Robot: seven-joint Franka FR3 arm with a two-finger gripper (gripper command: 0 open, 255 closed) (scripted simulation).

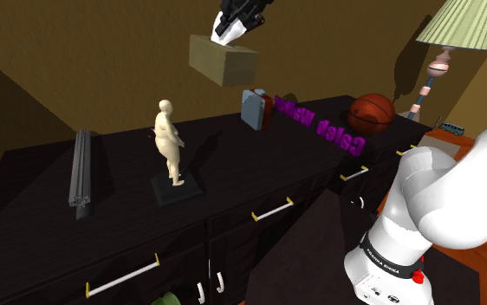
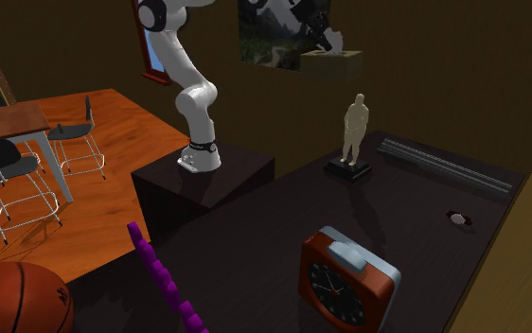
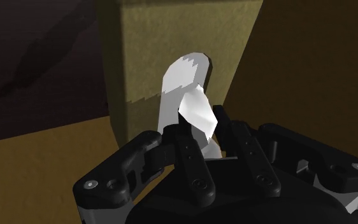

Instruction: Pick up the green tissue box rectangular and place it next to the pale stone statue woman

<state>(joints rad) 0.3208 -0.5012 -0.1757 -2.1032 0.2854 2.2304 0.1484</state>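
Hanging below fingers [image 3: 193,167], olive tissue box [image 1: 223,61]; white tissue [image 3: 193,111] pinched.

One tissue box [image 1: 223,62], one statue [image 1: 169,140], one clock [image 2: 347,279], one basketball [image 1: 371,113], one lamp [image 1: 458,35].

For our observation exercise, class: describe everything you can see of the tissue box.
The tissue box is a plain olive-tan rectangular block, matte like card, with a white tissue sticking out of its top. It hangs tilted in the air, above the dark dresser and higher than the pale statue, resting on no surface. The black tool is shut on the tissue, and nothing else touches the box.
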